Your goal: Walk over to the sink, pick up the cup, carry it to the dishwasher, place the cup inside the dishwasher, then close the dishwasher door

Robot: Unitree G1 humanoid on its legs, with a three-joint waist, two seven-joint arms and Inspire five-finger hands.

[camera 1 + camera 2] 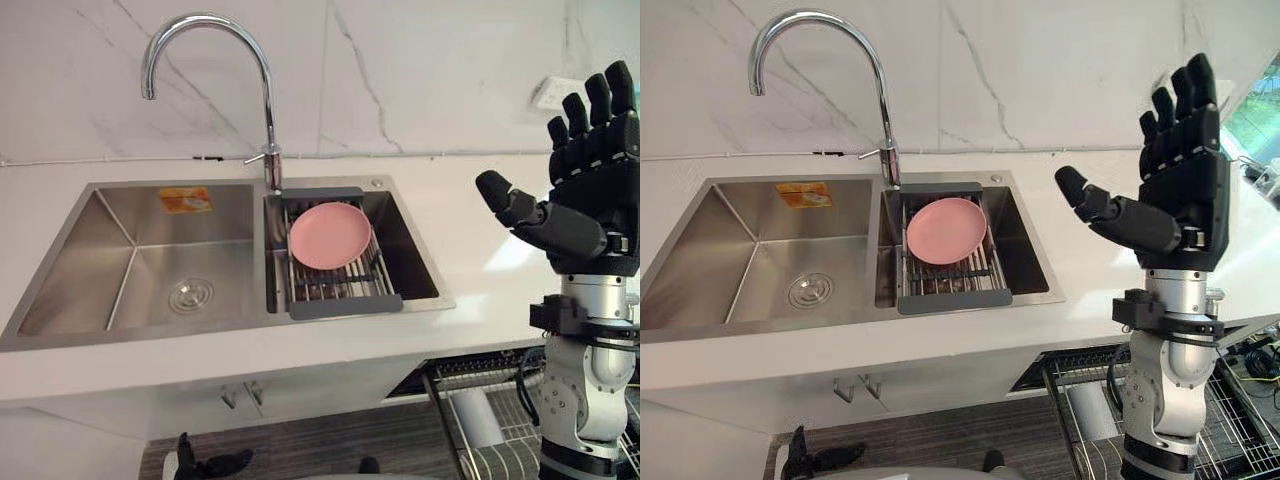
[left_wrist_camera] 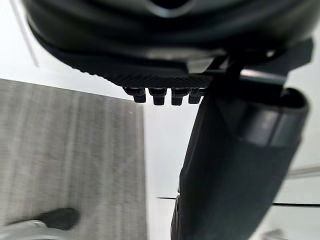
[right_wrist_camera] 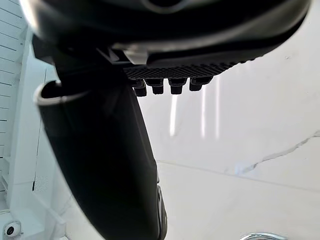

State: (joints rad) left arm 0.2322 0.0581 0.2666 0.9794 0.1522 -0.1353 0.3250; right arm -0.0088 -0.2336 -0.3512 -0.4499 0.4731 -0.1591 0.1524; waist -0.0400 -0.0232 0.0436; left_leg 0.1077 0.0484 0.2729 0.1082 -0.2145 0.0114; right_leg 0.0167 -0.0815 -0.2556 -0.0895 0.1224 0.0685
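The steel double sink [image 1: 70, 240] is set in a white counter. Its left basin is bare down to the drain [image 1: 190, 295]. In the right basin a dark drying rack [image 1: 345, 305] holds a pink plate [image 1: 329, 235]. My right hand [image 1: 590, 215] is raised above the counter to the right of the sink. It is open, fingers straight up and thumb pointing towards the sink, with nothing in it; the right wrist view shows its thumb [image 3: 105, 160] before the marble wall. My left hand [image 1: 205, 462] hangs low by the cabinet front, fingers straight [image 2: 160, 95] over the grey floor.
A tall chrome faucet [image 1: 265, 100] arches over the sink's divider. Below the counter at the right a wire dishwasher rack [image 1: 500, 435] stands pulled out, with a pale rounded shape [image 1: 482, 418] in it that I cannot identify. Cabinet handles [image 1: 245, 395] sit under the sink.
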